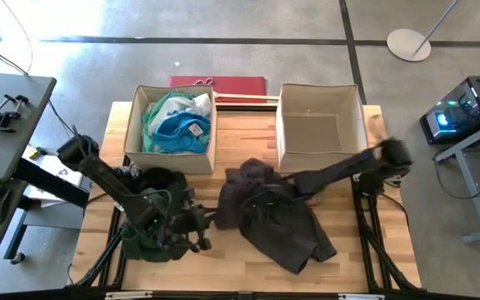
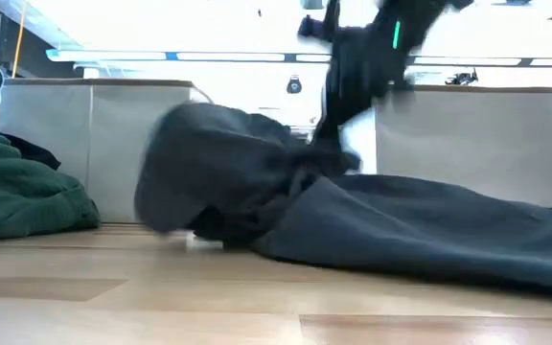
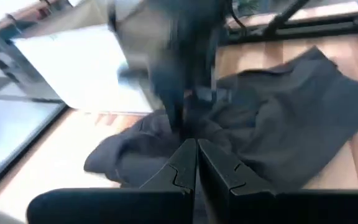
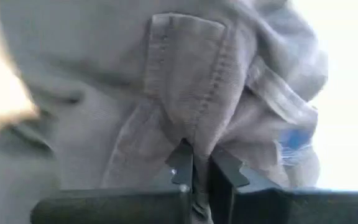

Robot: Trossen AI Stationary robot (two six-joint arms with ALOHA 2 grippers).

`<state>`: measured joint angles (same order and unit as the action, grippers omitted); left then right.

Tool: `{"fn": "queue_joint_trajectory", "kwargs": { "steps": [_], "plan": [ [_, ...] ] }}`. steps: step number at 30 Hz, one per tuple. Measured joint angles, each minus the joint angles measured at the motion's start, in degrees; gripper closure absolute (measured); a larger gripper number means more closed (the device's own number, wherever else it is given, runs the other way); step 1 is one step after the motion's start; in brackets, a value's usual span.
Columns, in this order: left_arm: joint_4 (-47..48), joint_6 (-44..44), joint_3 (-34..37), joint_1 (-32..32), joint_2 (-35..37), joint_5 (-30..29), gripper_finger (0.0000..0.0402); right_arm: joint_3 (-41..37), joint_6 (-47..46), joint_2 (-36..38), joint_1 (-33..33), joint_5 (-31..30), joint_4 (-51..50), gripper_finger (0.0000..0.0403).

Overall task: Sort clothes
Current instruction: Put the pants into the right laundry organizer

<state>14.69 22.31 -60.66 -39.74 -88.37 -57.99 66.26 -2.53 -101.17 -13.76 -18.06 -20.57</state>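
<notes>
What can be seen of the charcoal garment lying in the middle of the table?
The charcoal garment is a soft woven piece with stitched seams and a sewn pocket-like panel, visible in the right wrist view. It lies crumpled on the wooden table, in front of the two bins. One end is bunched up and lifted; the rest trails flat toward the table's front. The right gripper is shut on a fold of it. The left gripper, shut and empty, points at it from beside the dark green garment.

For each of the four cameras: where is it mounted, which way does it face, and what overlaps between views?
High: overhead, straight down; both arms, two bins, charcoal garment.
Low: table height, level across; charcoal garment, an arm above.
Left wrist: on left arm, past its shut left hand toward the garment.
Right wrist: on right arm; right hand pinching grey fabric.
Shared: the charcoal garment appears in all.
</notes>
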Motion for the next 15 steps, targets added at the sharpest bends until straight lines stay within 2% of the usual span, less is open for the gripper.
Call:
{"fn": "queue_joint_trajectory", "kwargs": {
  "steps": [3,6,8,10,12,15],
  "plan": [
    [2.65,2.38,-0.04,-1.87,0.86,-3.97,0.0394,0.33,0.60,10.80,-3.53,-11.40,-0.42,0.0397],
    [5.13,4.61,0.00,-3.17,1.08,-7.21,0.0394,0.28,1.65,22.08,-7.61,-29.72,0.80,0.0395],
    [6.58,5.56,0.00,-3.71,1.11,-8.68,0.0394,0.31,8.78,29.66,-10.42,-43.48,5.30,0.0398],
    [7.31,5.95,0.00,-3.94,1.11,-9.22,0.0394,0.42,20.55,36.06,-12.88,-54.59,13.63,0.0399],
    [7.92,6.40,0.00,-3.94,1.09,-9.21,0.0394,0.44,35.14,41.06,-13.93,-58.37,24.26,0.0398],
    [7.88,5.68,0.00,-3.94,1.09,-9.29,0.0394,0.44,54.63,46.57,-13.98,-54.00,42.34,0.0400]
  ]
}}
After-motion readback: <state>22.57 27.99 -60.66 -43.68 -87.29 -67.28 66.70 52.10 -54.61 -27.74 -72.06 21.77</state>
